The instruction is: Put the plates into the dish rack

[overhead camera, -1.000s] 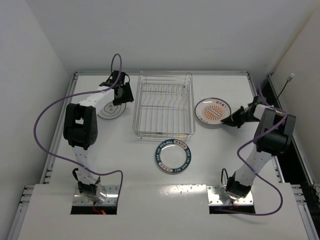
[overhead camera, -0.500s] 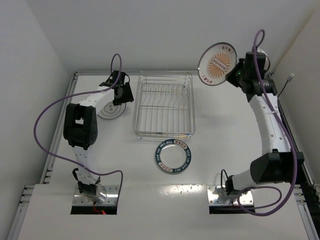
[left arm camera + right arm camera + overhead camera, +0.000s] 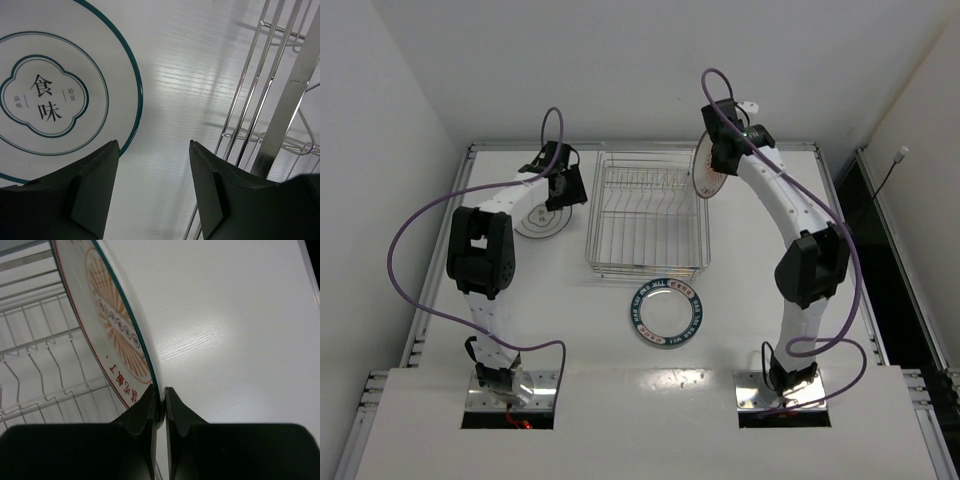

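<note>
Swung leftward, orange-striped plate (image 3: pixel 704 171) on edge above right side of dish rack (image 3: pixel 646 262), right gripper (image 3: pixel 161 391) pinching its rim, left gripper (image 3: pixel 153 146) parted, empty.

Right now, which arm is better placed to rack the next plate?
Right. The right hand is shut on the orange-striped plate, held on edge at the right side of the dish rack. The left hand is open and empty, beside the ringed plate lying flat.

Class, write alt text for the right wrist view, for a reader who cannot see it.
The right pincer grips the rim of an orange-striped plate, holding it on edge. The wire dish rack shows behind it on the left, and bare white table on the right.
</note>
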You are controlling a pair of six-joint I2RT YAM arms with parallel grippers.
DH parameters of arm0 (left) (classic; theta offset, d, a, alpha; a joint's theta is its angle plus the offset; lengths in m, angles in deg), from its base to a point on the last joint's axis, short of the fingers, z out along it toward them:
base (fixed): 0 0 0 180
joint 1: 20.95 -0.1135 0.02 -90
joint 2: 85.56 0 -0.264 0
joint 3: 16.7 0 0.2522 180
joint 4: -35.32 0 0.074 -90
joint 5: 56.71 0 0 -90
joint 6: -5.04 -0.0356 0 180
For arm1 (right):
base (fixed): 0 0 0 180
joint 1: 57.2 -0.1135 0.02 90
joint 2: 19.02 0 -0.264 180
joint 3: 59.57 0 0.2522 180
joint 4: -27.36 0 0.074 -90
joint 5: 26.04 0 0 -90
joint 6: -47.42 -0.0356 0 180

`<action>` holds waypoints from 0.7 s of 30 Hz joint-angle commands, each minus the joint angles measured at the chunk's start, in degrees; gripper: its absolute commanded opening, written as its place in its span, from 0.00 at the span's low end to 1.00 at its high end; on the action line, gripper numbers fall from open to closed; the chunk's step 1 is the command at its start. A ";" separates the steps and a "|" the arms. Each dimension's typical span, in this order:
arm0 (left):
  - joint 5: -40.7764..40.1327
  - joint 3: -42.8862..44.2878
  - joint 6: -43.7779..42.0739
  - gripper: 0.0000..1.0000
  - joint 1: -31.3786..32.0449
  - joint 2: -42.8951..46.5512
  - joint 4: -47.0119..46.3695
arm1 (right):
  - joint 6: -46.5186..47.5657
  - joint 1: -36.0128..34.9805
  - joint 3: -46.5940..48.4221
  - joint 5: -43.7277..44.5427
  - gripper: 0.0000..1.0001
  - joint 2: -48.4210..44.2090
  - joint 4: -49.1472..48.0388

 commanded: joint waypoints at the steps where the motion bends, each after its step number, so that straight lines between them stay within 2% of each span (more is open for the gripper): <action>1: -0.35 1.62 0.44 0.55 -0.39 3.03 -0.63 | -0.31 -1.42 4.75 7.87 0.00 0.17 0.40; 13: -0.35 1.62 0.44 0.55 -0.39 3.03 -0.63 | -1.45 -7.40 11.42 9.11 0.00 10.90 7.34; 21: -0.35 1.62 0.44 0.55 -0.39 3.03 -0.11 | -3.74 -8.55 7.57 6.21 0.01 10.12 7.88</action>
